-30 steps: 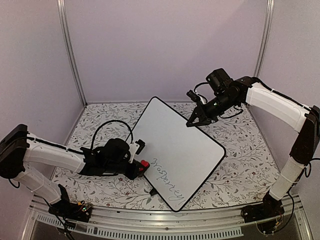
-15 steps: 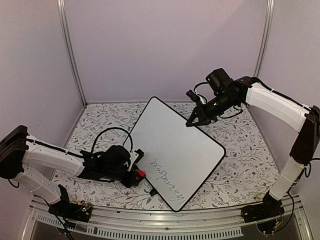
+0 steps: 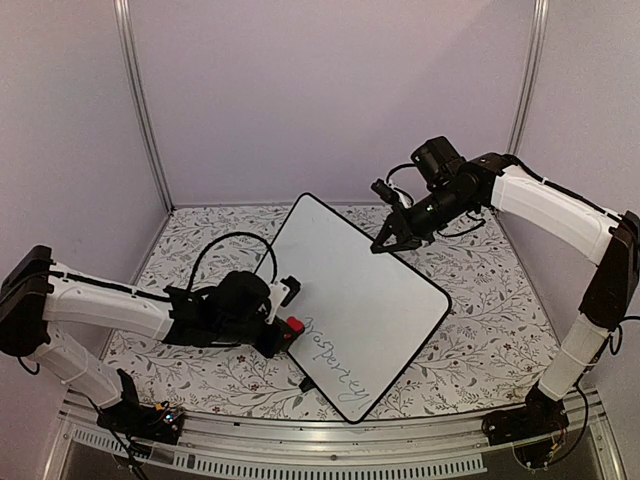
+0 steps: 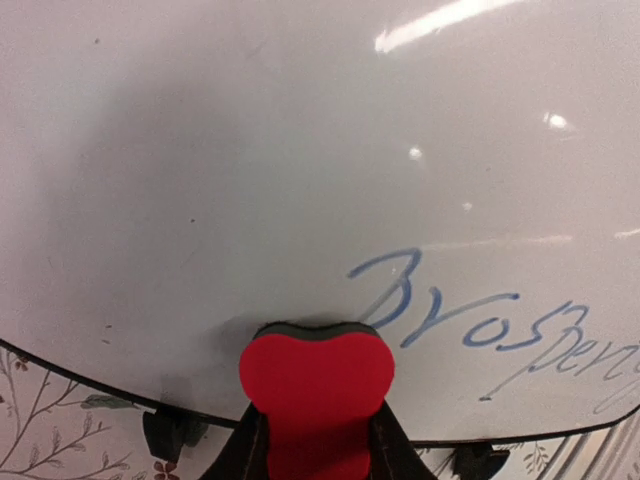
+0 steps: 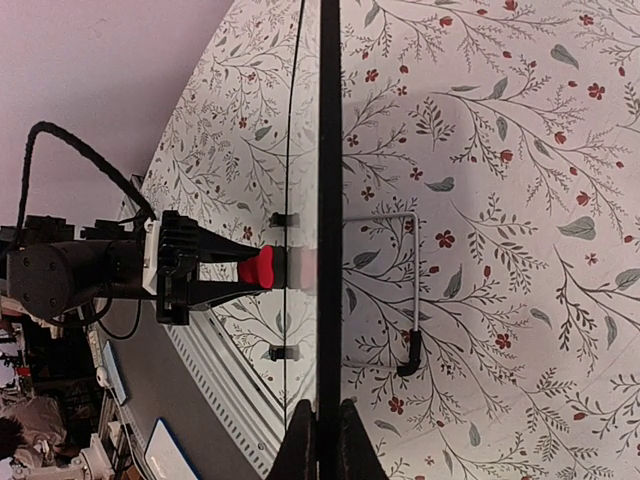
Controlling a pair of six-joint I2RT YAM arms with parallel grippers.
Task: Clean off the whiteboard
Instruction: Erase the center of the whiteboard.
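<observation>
The whiteboard (image 3: 350, 270) stands tilted on the floral table, with thin cursive handwriting (image 3: 335, 355) near its near-left rim. My left gripper (image 3: 286, 327) is shut on a small red eraser (image 3: 291, 325). In the left wrist view the eraser (image 4: 316, 375) presses its dark pad against the whiteboard (image 4: 300, 150), just left of the first letter of the handwriting (image 4: 470, 320). My right gripper (image 3: 385, 243) is shut on the board's far rim. In the right wrist view the whiteboard (image 5: 329, 200) appears edge-on, running up from between the fingers of the gripper (image 5: 322, 430).
A wire stand (image 5: 410, 290) props the board from behind. Small black feet (image 4: 168, 432) sit on the board's lower rim. The floral tabletop (image 3: 500, 330) is walled by pale panels, with a metal rail (image 3: 300, 450) along the near edge.
My left gripper, with the eraser, dipped toward the board's near-left rim and came back up beside the first letter. The right arm and the board have not moved.
</observation>
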